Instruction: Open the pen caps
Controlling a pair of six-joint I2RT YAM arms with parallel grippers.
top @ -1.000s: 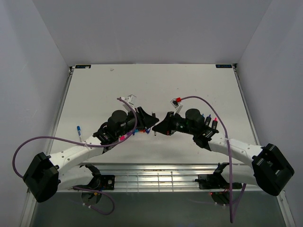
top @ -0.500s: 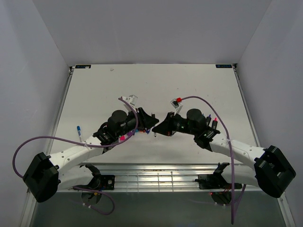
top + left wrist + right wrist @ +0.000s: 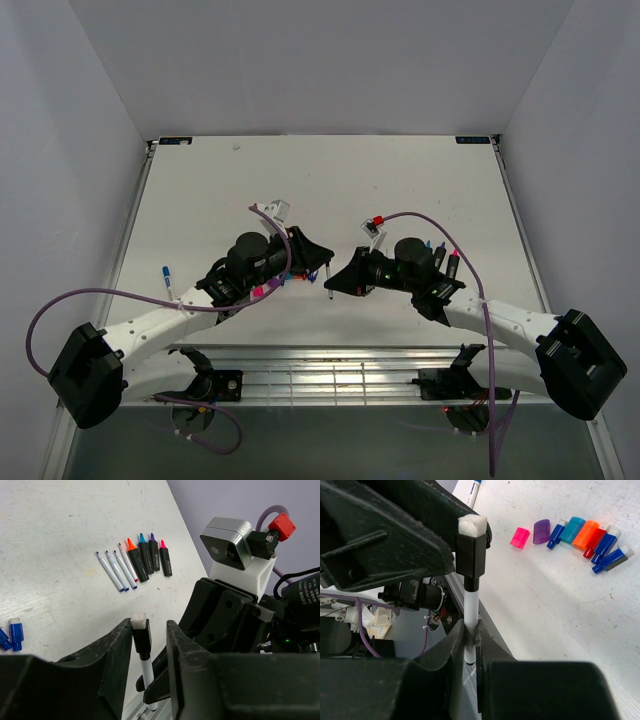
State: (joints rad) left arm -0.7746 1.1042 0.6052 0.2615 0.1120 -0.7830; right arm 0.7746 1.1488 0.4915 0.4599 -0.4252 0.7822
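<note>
Progress looks nearly complete: loose pen caps (image 3: pixel 570 530), magenta, purple, blue, teal, orange and red, lie grouped on the counter (image 3: pixel 50 555). Four highlighters (image 3: pixel 150 557) and four slim pens (image 3: pixel 117 570) lie bare-tipped in a row. At least one pen remains. Your right claw (image 3: pixel 470 635) clenches its white barrel (image 3: pixel 471 605). Your left claw (image 3: pixel 148 630) brackets its black cap (image 3: pixel 141 635), a gap on one side, not gripping. Highlighter print is too small to read.

pen barrel (image 3: pixel 470 597) partly hidden in right hand (image 3: pixel 470 630), blue cap (image 3: pixel 3 641) seemingly cropped
</note>
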